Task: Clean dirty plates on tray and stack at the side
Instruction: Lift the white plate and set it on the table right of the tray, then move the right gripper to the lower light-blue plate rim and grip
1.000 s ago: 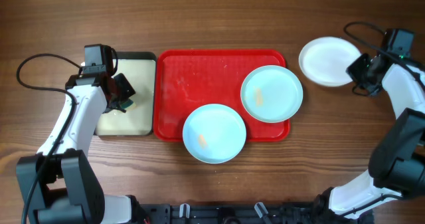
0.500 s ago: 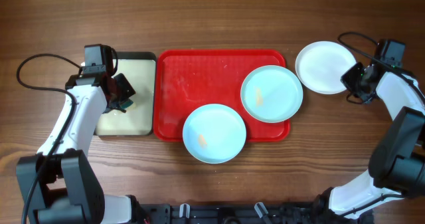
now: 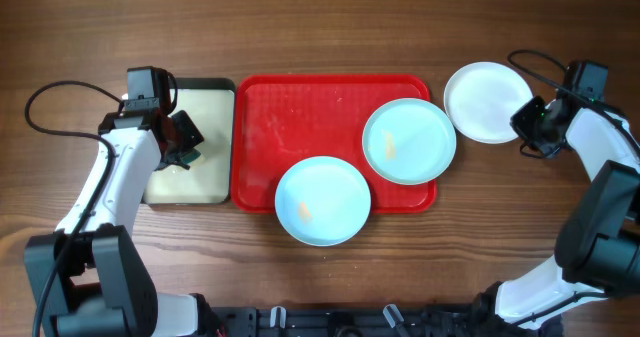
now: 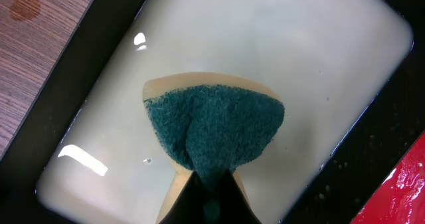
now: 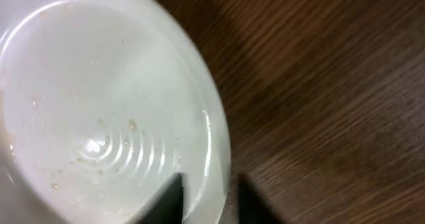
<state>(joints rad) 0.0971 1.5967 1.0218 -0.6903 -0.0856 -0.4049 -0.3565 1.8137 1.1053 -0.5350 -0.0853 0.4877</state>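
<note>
Your right pincer: narrow gap, straddling rim of white plate at plate's 4 o'clock. Plate over counter, 2 o'clock off red tray.
Your left pincer: clamped on green sponge over cream tray.
Aqua plate overlaps red tray's 3 o'clock rim, second aqua plate its 6 o'clock rim.

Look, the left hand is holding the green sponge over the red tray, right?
Not quite. The left gripper holds the green sponge over the black-rimmed cream tray, not the red tray, which lies beside it. The left wrist view shows this.
</note>
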